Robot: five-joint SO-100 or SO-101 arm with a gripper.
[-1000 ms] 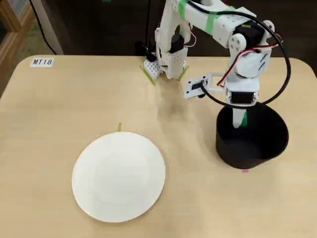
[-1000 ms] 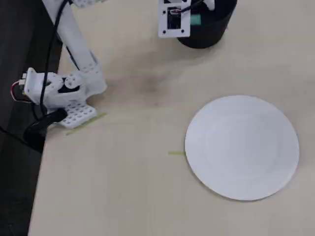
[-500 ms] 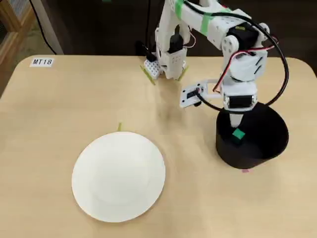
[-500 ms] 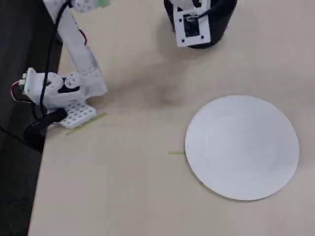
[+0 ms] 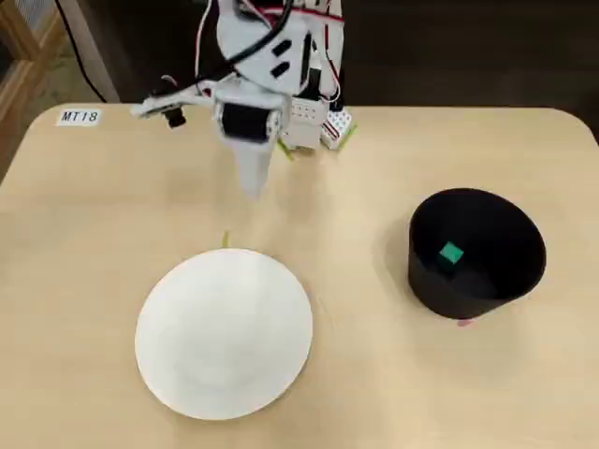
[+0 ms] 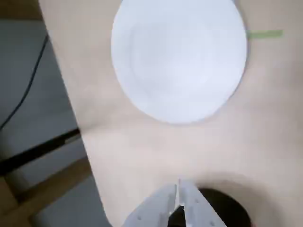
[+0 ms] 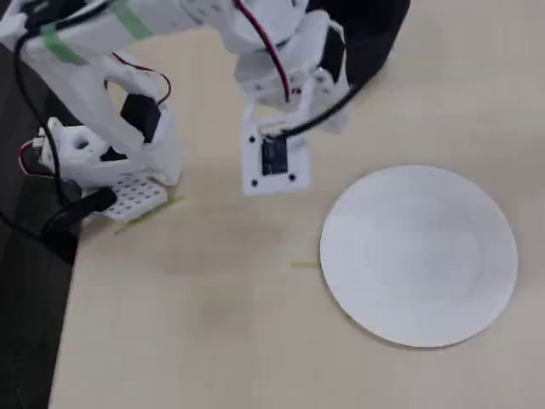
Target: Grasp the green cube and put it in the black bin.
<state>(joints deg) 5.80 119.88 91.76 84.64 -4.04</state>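
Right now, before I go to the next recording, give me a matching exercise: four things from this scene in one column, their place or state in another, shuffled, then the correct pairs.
Things:
1. green cube
2. white plate
3. black bin
4. gripper

Places or states:
A. empty, lying flat on the table
B. shut, holding nothing, above the table behind the plate in a fixed view
C. lying on the bin's floor
D. standing to the right of the plate in a fixed view

Pairs: 1-C, 2-A, 3-D, 4-B
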